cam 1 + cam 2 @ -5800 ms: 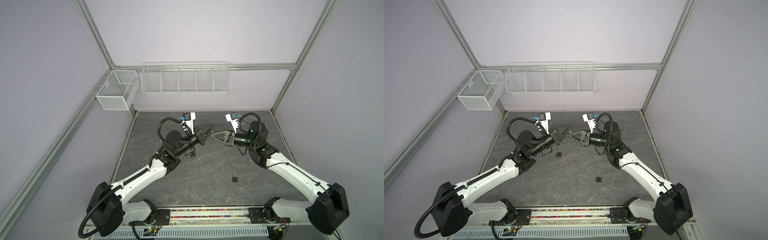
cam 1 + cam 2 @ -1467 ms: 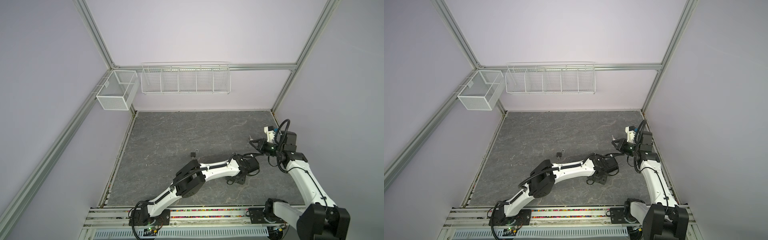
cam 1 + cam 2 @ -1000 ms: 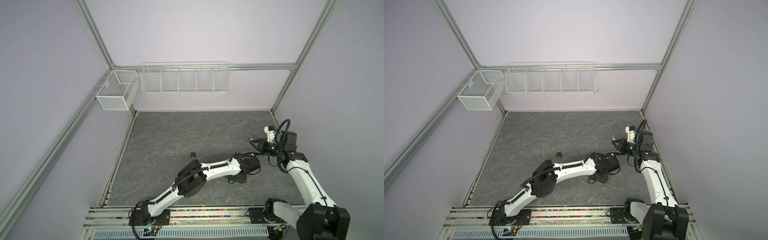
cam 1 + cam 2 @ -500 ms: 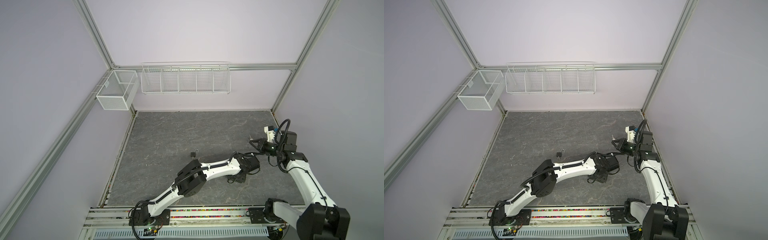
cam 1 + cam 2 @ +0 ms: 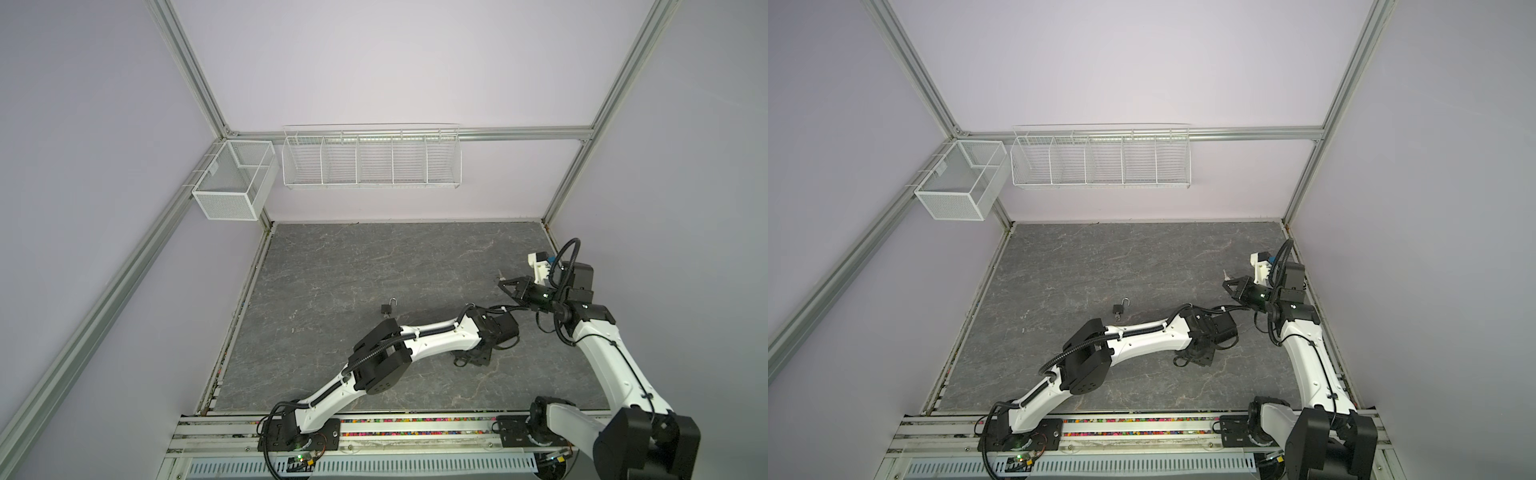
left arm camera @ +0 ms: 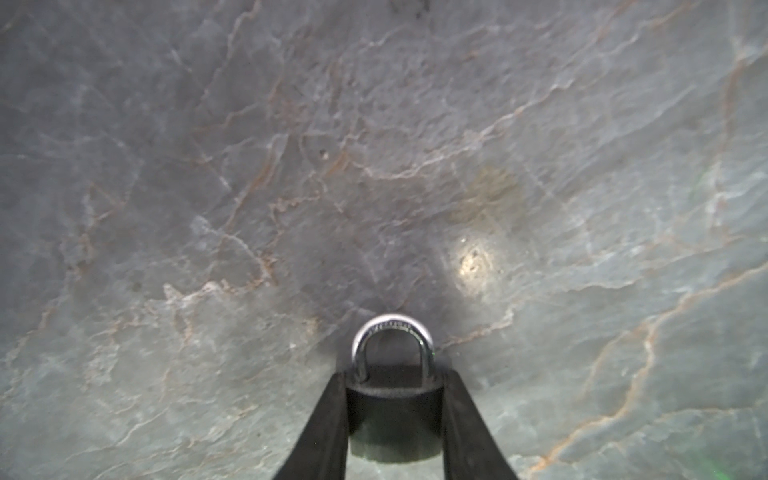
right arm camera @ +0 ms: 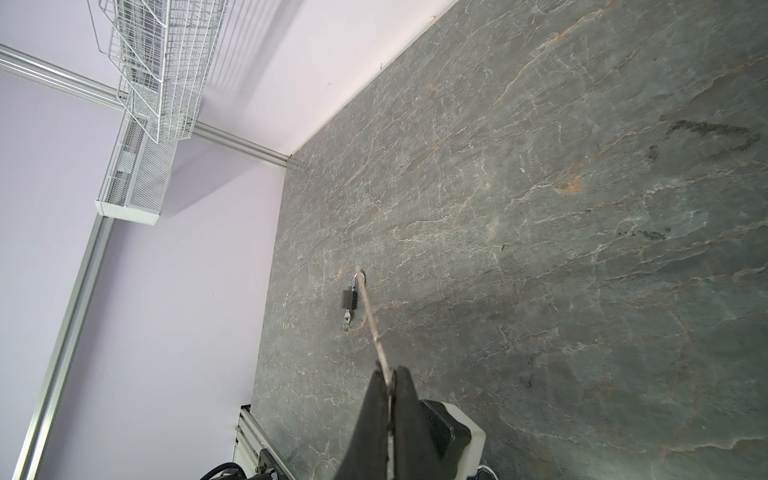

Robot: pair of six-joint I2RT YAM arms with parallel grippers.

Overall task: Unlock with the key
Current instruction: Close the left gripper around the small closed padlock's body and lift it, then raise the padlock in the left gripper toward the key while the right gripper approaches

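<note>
Padlock [image 6: 392, 415], black body, lies flat on the grey stone-patterned table [image 5: 374, 257], right of centre and toward the front. Its silver shackle [image 6: 392, 328] is closed, both legs seated in the body.

Left gripper [image 6: 394, 374]: reaches across the middle and points down at the table. Wrist view shows the two black fingers [image 6: 328, 424] pressed against opposite sides of the padlock body, so it is closed on the lock. In both top views the gripper [image 5: 473, 358] [image 5: 1198, 357] covers the padlock, which cannot be seen from there.

Right gripper [image 7: 390, 370]: fingers pinched together on a thin metal key [image 7: 370, 316], whose blade sticks out past the fingertips. In both top views this gripper [image 5: 502, 284] [image 5: 1226, 282] is above the table near its right edge, pointing toward the left side, with the key tip [image 5: 500, 279] [image 5: 1226, 274] just showing. Key and held padlock are apart, not touching.

Second padlock [image 5: 388, 309] [image 5: 1120, 309] lies left of centre, well apart from both grippers. Shackle swung open. Right wrist view shows a small key hanging from the bottom of this lock [image 7: 349, 298].

Two white wire baskets [image 5: 370, 160] [image 5: 235, 183] hang on the back wall and left corner.
</note>
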